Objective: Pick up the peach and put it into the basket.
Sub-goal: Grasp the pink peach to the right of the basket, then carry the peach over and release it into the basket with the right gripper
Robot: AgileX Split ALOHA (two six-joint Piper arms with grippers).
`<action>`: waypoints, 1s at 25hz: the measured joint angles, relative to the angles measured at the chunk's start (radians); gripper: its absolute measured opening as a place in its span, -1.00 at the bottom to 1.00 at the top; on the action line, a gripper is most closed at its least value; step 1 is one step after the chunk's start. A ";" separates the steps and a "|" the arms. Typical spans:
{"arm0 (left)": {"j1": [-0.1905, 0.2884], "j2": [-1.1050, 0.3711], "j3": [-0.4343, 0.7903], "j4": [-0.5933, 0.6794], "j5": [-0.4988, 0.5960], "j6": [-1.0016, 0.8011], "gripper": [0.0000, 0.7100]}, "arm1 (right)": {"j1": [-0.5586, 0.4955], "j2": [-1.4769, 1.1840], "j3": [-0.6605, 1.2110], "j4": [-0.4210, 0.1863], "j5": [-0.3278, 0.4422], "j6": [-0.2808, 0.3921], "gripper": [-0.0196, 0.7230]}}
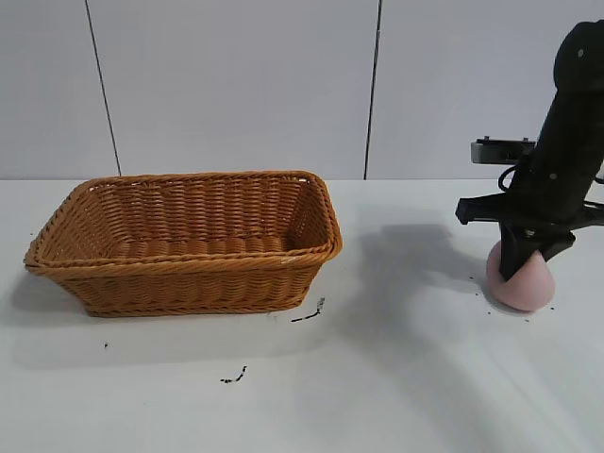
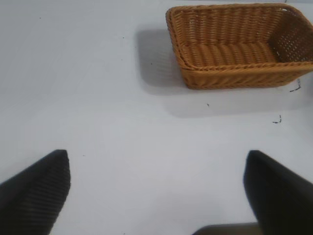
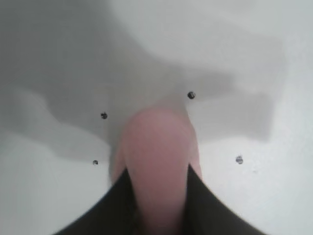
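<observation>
My right gripper (image 1: 525, 267) closes its fingers on the peach (image 1: 522, 281) resting on the table (image 1: 396, 377), well apart from the basket (image 1: 184, 241); my left gripper (image 2: 156, 188) hangs spread wide, empty.

**Open table between peach and basket**

Bare table (image 1: 415, 377) from the peach (image 1: 521, 283) across to the basket (image 1: 189, 241), well apart. Basket mouth open on top, flaring walls the only barrier. Right gripper (image 1: 522, 267) over the peach, jaws pressed against both its sides.

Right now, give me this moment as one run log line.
stage: grasp | right pincer: shut on peach, peach on table | left pincer: open, idle | wicker basket: no peach inside
</observation>
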 joint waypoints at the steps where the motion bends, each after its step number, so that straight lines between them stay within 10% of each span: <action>1: 0.000 0.000 0.000 0.000 0.000 0.000 0.95 | 0.000 -0.023 -0.033 0.001 0.028 0.000 -0.90; 15: 0.000 0.000 0.000 0.000 0.000 0.000 0.95 | 0.241 -0.048 -0.427 0.011 0.185 0.027 -0.90; 25: 0.000 0.000 0.000 0.000 0.000 0.000 0.95 | 0.549 0.118 -0.457 0.019 0.005 0.033 -0.90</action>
